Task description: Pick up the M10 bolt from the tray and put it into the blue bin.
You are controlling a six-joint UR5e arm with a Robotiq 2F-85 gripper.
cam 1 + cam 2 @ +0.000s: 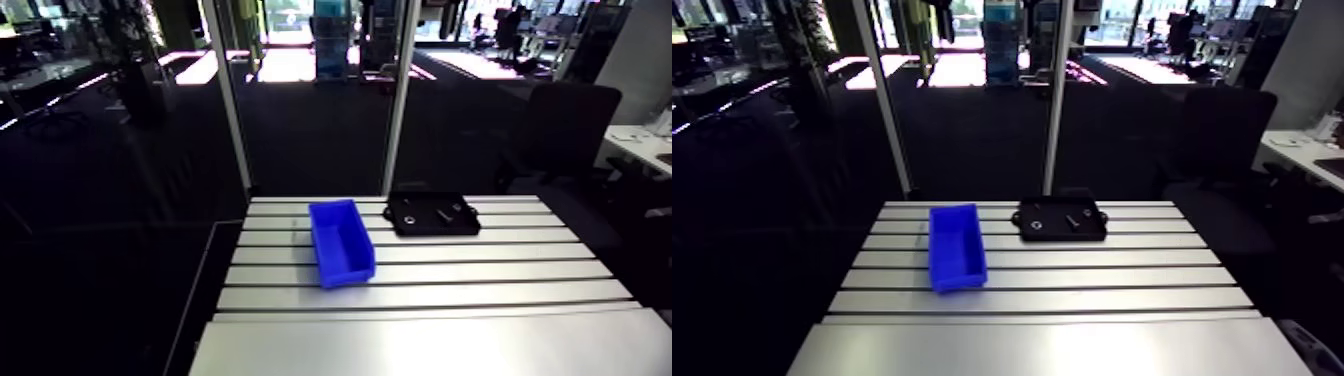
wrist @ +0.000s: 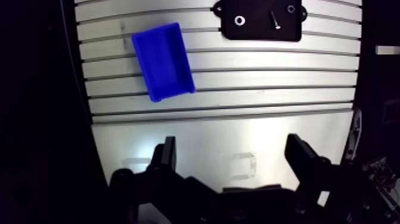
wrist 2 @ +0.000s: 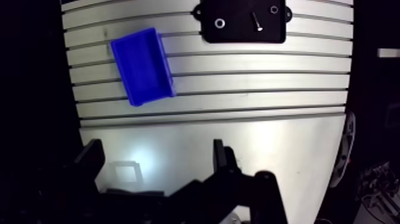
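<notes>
- The gripper [image 2: 235, 156] stood open over the slotted table [image 2: 268, 77], its two fingers wide apart with nothing between them, well apart from the black tray [image 2: 256, 33].
- The bolt [image 2: 275, 19] lay inside the tray, between a silvery ring [image 2: 239, 20] and a smaller round part [image 2: 291, 9].
- The blue bin [image 2: 162, 59] sat near the tray, not touching it.
</notes>
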